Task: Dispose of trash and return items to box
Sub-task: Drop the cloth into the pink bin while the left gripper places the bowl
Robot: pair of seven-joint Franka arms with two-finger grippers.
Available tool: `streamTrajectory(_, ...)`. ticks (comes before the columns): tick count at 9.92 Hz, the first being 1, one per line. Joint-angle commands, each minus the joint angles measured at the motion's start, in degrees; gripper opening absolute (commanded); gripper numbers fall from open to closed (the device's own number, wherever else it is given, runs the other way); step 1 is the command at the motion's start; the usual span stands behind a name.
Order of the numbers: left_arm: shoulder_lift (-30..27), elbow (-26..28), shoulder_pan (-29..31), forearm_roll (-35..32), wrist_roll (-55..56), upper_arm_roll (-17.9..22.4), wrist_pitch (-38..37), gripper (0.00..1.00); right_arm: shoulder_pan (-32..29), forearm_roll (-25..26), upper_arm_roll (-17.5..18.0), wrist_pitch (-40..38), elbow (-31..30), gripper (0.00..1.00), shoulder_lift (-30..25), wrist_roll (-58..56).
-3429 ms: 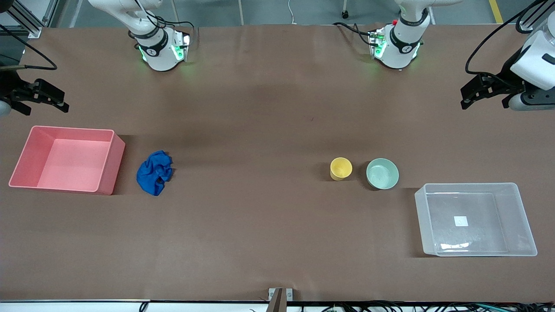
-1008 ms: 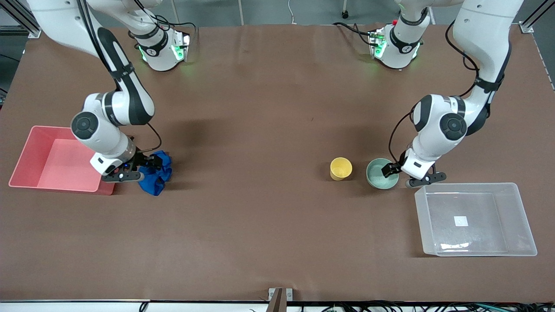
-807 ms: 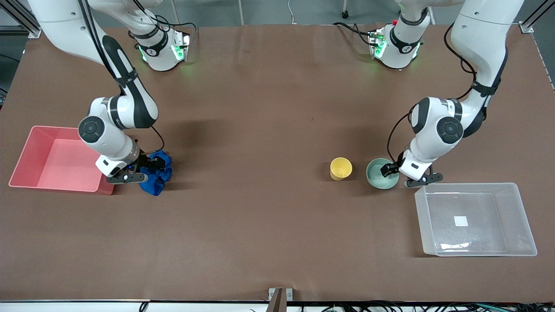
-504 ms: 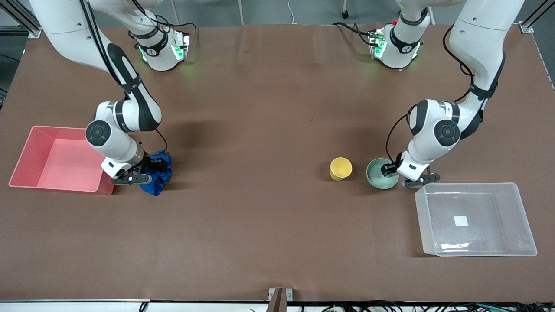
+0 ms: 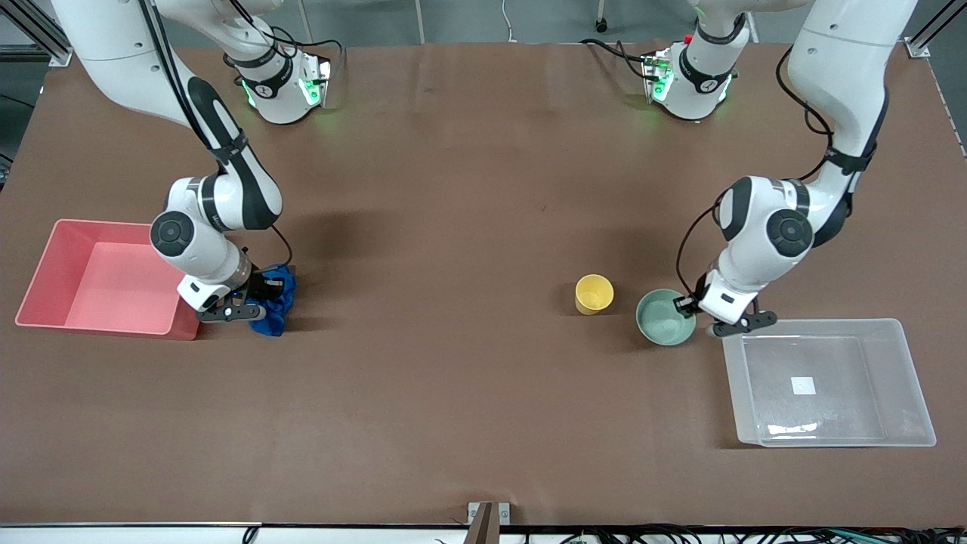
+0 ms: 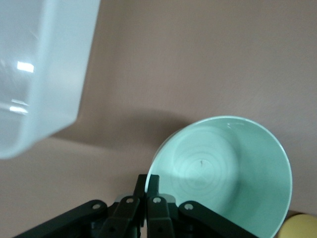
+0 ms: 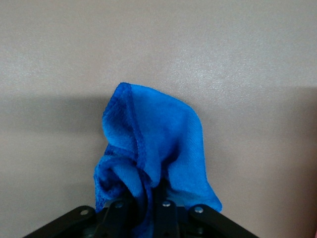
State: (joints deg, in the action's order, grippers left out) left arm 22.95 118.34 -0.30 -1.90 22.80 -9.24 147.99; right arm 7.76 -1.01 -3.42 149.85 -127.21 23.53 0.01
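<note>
At the right arm's end of the table (image 5: 483,423), an opaque pink bin (image 5: 45,313), open-topped, one short wall just beside the blue cloth. Right gripper (image 5: 253,297) low beside that wall, fingers (image 7: 148,201) pinched shut on a fold of the blue cloth (image 5: 276,302). In the right wrist view, blue cloth (image 7: 158,148) bunched between the closed fingers and draped out from them, hem edges showing, plain brown surface all around it. Whether lifted clear of the table or touching it, not clear.

Toward the middle, a wide open stretch of brown table, bare from the bases down to the edge nearest the front camera.

Then the yellow cup (image 5: 594,293), upright, near the mint-green bowl (image 5: 663,317) but apart from it, a narrow strip of table between. Bowl a little nearer the front camera than the cup. Left gripper (image 5: 691,304) at the bowl's rim on the side toward the clear tub, fingers (image 6: 147,186) closed thin on the rim of the mint-green bowl (image 6: 223,168), one inside and one outside. Bowl tilted in the left wrist view, a shadow on the table under it, a sliver of yellow cup (image 6: 302,225) at its edge.

At the left arm's end, the clear tub (image 5: 918,423), with a small white sticker (image 5: 802,385) on its floor, one corner near the gripped bowl, a short gap between. Tub wall (image 6: 29,89) close by in the left wrist view.
</note>
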Motion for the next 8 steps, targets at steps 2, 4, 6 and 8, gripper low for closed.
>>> streamTrajectory(2,-0.19,-15.54,0.39,-1.18,0.23,0.27,-15.76,0.00,-0.98,-0.04,-0.09,-8.49,-0.23,0.01,-7.60,0.43)
streamTrajectory(4,2.17,-22.85,3.44,-2.75,-4.22,0.54,-17.91,0.00,-2.74,0.04,-0.18,-17.18,3.00,0.01,-12.87,0.25)
streamTrajectory(6,6.73,-28.05,8.36,-6.00,-13.52,0.45,-17.91,0.00,-5.54,0.04,-0.44,-24.93,4.60,0.01,-19.19,-0.88)
streamTrajectory(8,11.83,-31.49,12.41,-5.75,-22.05,0.45,-17.83,0.00,-11.76,0.22,-0.44,-27.59,4.34,0.01,-21.51,-7.71)
